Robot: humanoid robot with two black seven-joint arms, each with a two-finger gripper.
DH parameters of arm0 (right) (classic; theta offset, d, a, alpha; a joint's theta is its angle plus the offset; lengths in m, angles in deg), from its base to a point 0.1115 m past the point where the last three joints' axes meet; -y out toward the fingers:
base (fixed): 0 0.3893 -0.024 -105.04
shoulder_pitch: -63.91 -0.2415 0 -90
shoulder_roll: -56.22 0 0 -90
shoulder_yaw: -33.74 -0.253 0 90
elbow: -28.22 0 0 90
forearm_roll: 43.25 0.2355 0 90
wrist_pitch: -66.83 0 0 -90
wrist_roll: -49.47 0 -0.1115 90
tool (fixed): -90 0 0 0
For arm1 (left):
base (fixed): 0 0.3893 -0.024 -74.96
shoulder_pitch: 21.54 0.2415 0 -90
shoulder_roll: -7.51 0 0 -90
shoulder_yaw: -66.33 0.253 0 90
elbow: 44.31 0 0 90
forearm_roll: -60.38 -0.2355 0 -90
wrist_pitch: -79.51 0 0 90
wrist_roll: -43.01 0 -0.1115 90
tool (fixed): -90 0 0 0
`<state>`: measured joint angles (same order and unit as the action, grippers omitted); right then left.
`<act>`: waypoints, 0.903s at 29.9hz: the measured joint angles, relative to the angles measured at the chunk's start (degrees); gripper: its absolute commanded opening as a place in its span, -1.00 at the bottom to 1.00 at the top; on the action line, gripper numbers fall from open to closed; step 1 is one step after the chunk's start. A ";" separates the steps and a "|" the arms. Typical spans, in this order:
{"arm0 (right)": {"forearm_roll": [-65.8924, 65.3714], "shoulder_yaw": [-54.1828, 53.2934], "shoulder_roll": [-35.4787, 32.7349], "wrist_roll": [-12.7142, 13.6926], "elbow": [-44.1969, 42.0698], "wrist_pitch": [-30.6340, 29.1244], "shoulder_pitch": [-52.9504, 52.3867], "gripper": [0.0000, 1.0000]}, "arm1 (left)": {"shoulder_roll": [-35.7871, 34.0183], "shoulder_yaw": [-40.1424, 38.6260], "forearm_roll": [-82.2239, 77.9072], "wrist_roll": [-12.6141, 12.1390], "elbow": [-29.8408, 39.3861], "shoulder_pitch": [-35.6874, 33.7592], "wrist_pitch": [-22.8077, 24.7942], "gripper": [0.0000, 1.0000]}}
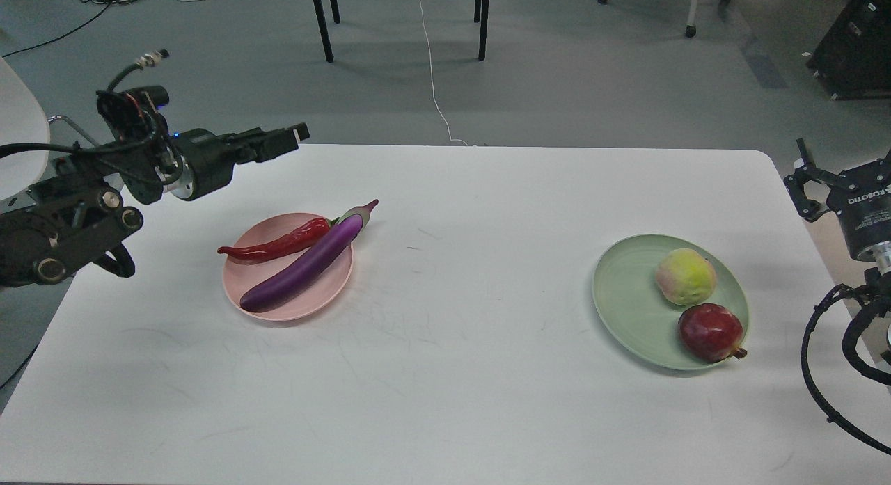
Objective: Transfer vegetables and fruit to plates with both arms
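Observation:
The red chili pepper point(278, 245) and the purple eggplant point(306, 266) lie side by side on the pink plate point(278, 305) at the table's left. The yellow-green peach point(686, 276) and the dark red pomegranate point(710, 332) lie on the green plate point(626, 297) at the right. My left gripper point(296, 136) is empty and looks open. It hangs above the table's far left edge, up and left of the pink plate. My right gripper point(804, 186) is open and empty, off the table's right edge beside the green plate.
The white table point(452, 374) is bare between the two plates and along the front. Chair legs point(321, 22) and a white cable point(435, 74) are on the floor beyond the far edge. A white chair point(21, 144) stands at the left.

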<state>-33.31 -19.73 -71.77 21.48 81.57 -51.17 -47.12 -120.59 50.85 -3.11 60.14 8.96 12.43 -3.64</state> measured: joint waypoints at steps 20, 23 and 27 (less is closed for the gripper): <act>-0.09 0.08 0.77 0.77 -9.55 0.00 -18.18 0.95 | 0.97 -15.35 68.48 0.29 -6.37 -0.77 10.13 0.96; 0.09 -0.22 1.68 2.75 -10.03 0.00 -18.68 0.95 | 2.14 -15.38 74.86 0.12 -9.85 -0.47 13.55 0.96; 0.25 -0.47 4.44 4.36 -12.18 0.00 -18.76 0.95 | 3.71 -15.86 78.74 -0.33 -13.12 -0.15 14.89 0.96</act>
<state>-33.07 -20.19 -67.34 25.83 69.38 -51.17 -65.88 -116.88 35.00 75.63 59.81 -4.16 12.28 11.25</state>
